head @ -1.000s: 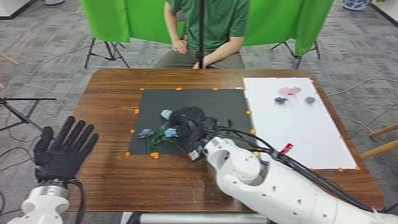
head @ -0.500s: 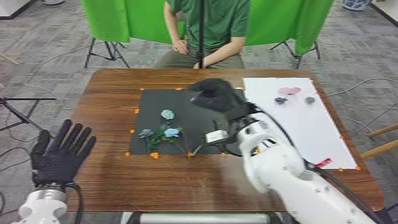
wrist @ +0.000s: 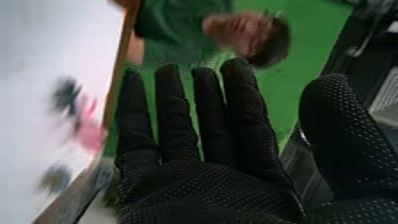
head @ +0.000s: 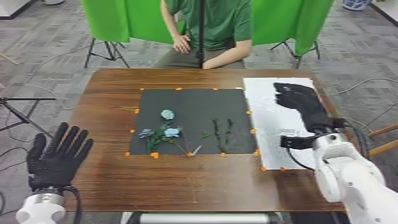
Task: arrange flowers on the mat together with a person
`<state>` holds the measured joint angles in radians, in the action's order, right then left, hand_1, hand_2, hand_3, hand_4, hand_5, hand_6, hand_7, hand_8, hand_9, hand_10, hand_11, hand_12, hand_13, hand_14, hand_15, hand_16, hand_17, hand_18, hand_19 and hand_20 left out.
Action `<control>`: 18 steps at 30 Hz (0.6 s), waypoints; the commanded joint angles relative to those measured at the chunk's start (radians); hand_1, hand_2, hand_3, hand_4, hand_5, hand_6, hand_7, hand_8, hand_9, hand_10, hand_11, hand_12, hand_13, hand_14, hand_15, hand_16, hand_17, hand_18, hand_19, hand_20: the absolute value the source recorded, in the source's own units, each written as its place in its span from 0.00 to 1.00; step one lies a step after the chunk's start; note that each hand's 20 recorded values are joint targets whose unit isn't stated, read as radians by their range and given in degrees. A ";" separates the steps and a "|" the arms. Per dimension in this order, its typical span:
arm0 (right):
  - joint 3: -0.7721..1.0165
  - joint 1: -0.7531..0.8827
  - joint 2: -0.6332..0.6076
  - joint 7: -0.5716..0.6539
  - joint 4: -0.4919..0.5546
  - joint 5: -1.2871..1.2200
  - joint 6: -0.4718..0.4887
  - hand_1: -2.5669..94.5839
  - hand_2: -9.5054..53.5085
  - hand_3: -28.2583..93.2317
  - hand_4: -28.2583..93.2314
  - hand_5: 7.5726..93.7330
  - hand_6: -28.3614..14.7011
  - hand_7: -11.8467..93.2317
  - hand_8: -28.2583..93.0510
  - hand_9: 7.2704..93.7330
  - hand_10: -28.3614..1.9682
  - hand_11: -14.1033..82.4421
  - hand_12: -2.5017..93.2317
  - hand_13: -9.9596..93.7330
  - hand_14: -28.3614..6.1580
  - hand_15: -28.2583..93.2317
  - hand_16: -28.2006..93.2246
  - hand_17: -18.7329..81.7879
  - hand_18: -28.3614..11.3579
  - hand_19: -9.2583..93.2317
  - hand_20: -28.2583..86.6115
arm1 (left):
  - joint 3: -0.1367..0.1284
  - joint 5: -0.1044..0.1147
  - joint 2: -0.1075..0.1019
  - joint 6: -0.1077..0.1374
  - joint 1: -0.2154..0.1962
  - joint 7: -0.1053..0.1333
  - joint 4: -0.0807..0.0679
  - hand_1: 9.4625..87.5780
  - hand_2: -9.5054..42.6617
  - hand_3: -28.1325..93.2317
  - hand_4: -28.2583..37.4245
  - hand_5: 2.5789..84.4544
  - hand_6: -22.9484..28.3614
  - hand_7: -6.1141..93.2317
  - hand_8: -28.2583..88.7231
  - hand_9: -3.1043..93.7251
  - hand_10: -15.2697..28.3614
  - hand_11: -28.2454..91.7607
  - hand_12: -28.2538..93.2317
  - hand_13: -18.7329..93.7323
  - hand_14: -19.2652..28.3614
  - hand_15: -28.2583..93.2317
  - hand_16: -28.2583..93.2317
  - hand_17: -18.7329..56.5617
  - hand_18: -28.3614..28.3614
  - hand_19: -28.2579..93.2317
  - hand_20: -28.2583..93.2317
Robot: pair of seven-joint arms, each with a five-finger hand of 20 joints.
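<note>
Head view, from the left: the left hand [head: 53, 167], fingers spread, waits by the edge of the bench [head: 115, 185]. The dark mat [head: 191, 103] carries blue flowers [head: 171, 132], then bare green stems [head: 229, 135], probably wanting heads. Over the white sheet [head: 261, 92], the right hand [head: 306, 106] is wide, empty; near it lies the pink flower [wrist: 91, 134]. Best lower gently, pinch lightly, avoid crushing petals.
</note>
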<state>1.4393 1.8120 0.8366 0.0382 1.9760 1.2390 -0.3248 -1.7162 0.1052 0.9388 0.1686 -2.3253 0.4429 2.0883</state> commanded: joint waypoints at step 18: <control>0.127 0.197 0.023 -0.073 0.049 -0.064 -0.104 0.31 0.32 0.82 0.05 0.51 0.62 0.25 0.14 0.45 0.61 0.20 0.14 0.46 0.45 0.33 0.40 0.38 0.33 0.31 0.46 | 0.002 0.025 0.001 0.016 -0.007 -0.004 0.001 0.21 0.46 0.79 0.00 0.49 0.56 0.13 0.16 0.43 0.64 0.36 0.27 0.42 0.68 0.45 0.17 0.21 0.70 0.44 0.32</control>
<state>1.5597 1.9957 0.8605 0.0099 2.0180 1.1928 -0.4254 -1.7158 0.1193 0.9373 0.1738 -2.3257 0.4428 2.0912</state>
